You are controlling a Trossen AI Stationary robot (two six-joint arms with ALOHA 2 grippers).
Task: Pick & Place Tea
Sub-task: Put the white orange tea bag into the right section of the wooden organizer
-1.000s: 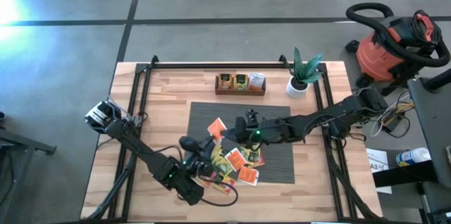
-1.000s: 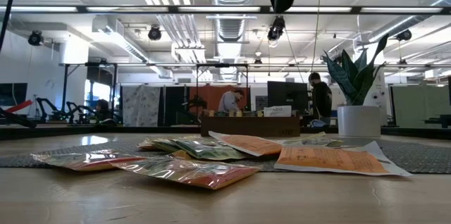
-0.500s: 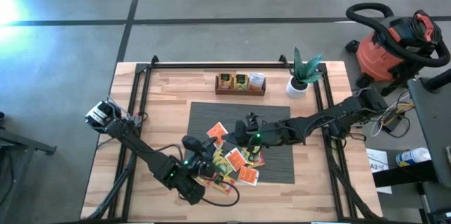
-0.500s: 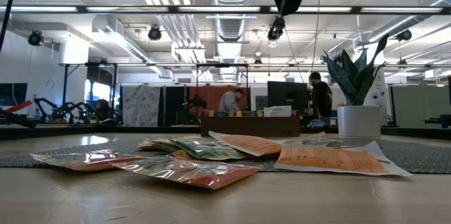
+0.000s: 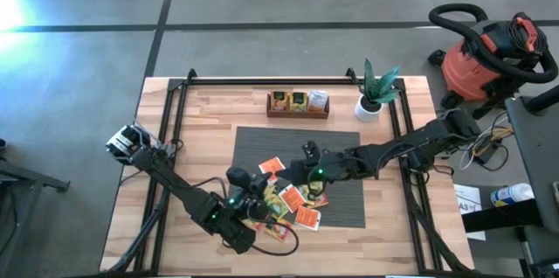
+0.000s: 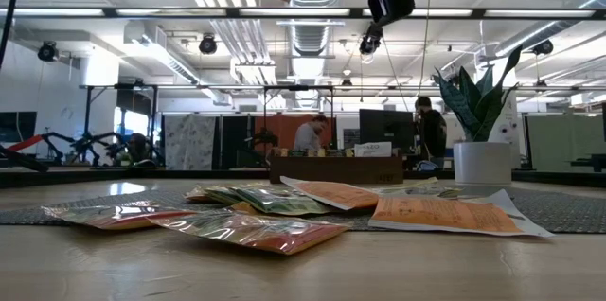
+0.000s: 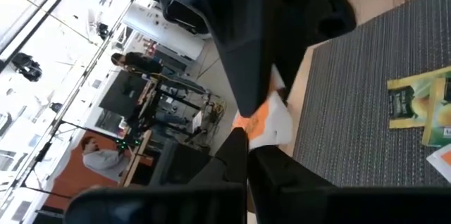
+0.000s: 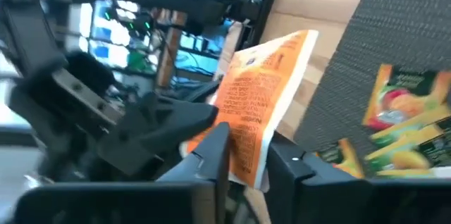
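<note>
One orange tea sachet [image 5: 272, 166] hangs in the air over the grey mat [image 5: 345, 192], between my two grippers. My left gripper [image 5: 256, 176] comes at it from the table's left and is shut on it. My right gripper [image 5: 293, 170] reaches in from the right; in its wrist view its fingers [image 8: 215, 155] stand a little apart on either side of the sachet's near end [image 8: 248, 162]. More tea sachets [image 5: 293, 202] lie flat in a loose heap on the mat. A dark wooden tray [image 5: 298, 103] near the far edge holds three sachets. My left gripper pinches the orange sachet at one edge [image 7: 259, 120] between its two fingers, roughly level, from the table's left. The sachet is lifted clear of the mat and tilted. My right gripper: I cannot tell whether its fingers touch the sachet's end between them.
A potted plant [image 5: 374, 94] stands at the far right beside the tray. Black frame rails [image 5: 175, 129] run along the table's left, right and far sides. Bare wood shows on both sides of the mat. A red shop vacuum [image 5: 485, 55] stands off the table.
My left gripper has moved a little toward the orange sachet and taken hold of it. My right gripper has rolled at the wrist. The sachet has turned and now shows more of its flat face in the low view, staying clear of the mat.
</note>
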